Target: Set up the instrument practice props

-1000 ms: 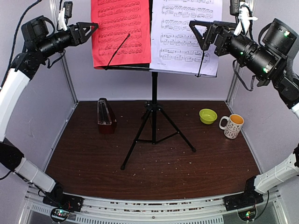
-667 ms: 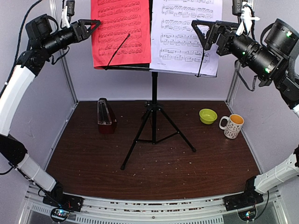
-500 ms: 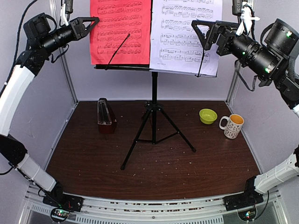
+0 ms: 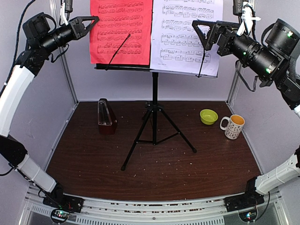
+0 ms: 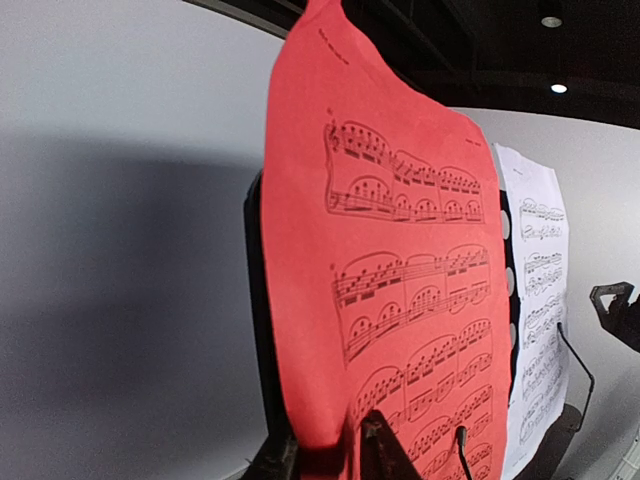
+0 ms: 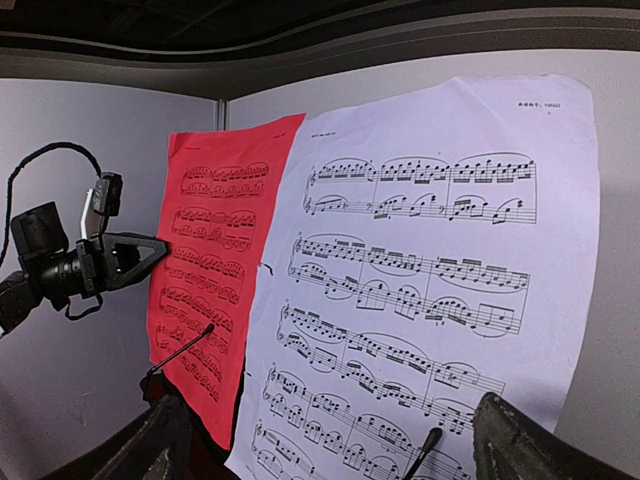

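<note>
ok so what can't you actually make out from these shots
red sheet and white sheet: tops cut off by the top view's upper edge
music stand desk: mostly hidden behind both sheets
left jaws: fingers cropped by the left wrist view's bottom edge; grip on the red sheet unclear
metronome: too small in the top view for detail
</note>
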